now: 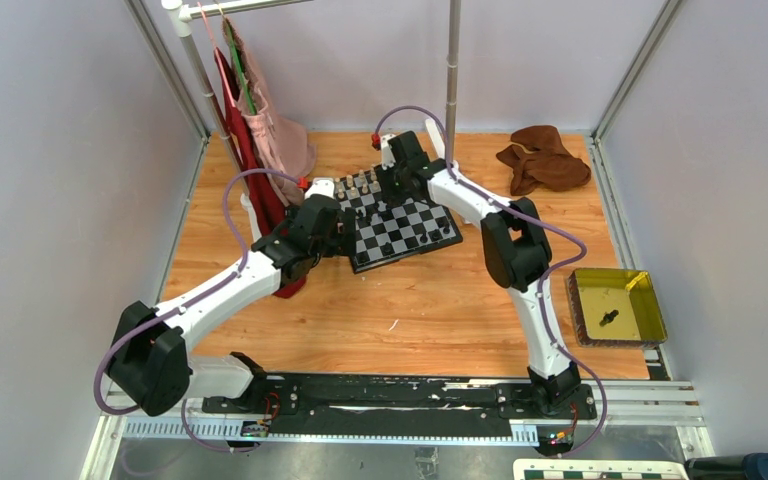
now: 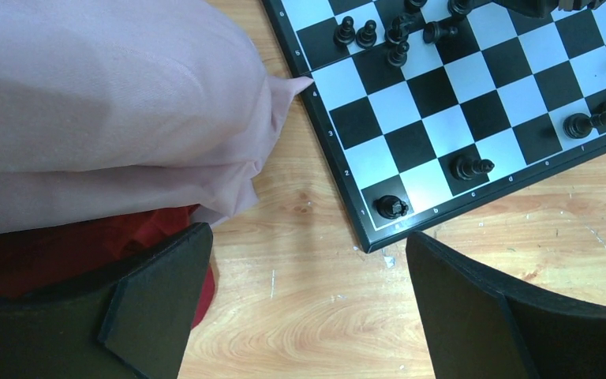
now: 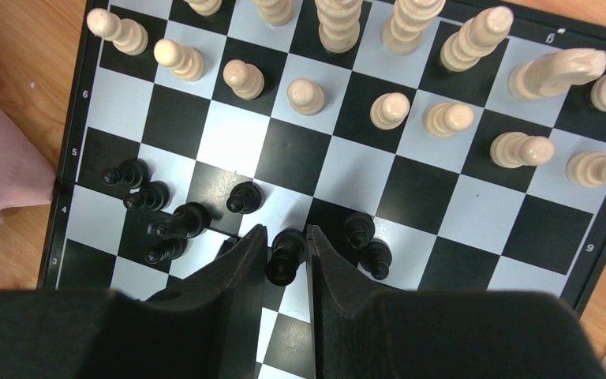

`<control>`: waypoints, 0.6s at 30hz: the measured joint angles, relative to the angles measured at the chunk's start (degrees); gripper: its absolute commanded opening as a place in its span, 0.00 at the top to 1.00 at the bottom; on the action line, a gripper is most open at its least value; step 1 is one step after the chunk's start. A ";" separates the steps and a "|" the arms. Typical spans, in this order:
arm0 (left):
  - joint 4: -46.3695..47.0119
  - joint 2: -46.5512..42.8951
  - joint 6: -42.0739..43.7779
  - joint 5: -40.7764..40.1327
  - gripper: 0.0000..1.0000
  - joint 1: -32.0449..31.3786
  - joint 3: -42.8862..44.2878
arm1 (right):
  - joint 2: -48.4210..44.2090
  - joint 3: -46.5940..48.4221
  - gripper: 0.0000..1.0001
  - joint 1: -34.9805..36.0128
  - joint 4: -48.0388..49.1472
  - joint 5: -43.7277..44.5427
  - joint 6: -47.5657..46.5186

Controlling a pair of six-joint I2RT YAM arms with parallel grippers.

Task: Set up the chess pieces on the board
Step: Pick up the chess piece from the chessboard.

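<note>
The left gripper hovers over the wooden table with its jaws spread wide, just off the near corner of the board, beside a pink cloth. Farther in, the right gripper is low over the board's middle, narrowed around an upright black piece. Whether it actually presses the piece cannot be told. Other black pieces cluster nearby, and cream pieces stand in the far rows.
</note>
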 measured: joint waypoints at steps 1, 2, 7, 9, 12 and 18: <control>0.00 0.11 0.02 0.04 0.00 0.00 0.00 | 0.11 0.00 0.71 0.00 -0.15 -0.09 0.00; 0.00 0.15 0.02 0.15 0.00 0.02 0.00 | 0.28 0.00 0.72 0.00 -0.31 -0.15 0.00; 0.26 0.22 0.02 0.39 0.00 0.11 0.00 | 0.57 0.00 0.79 0.00 -0.37 -0.22 0.07; 0.33 0.22 0.02 0.44 0.00 0.24 0.00 | 0.57 0.00 0.83 0.00 -0.31 -0.22 0.13; 0.35 0.22 0.02 0.44 0.00 0.33 0.00 | 0.57 0.00 0.89 0.00 -0.26 -0.22 0.35; 0.35 0.22 0.02 0.46 0.00 0.35 0.00 | 0.57 0.00 0.95 0.00 -0.26 -0.24 0.31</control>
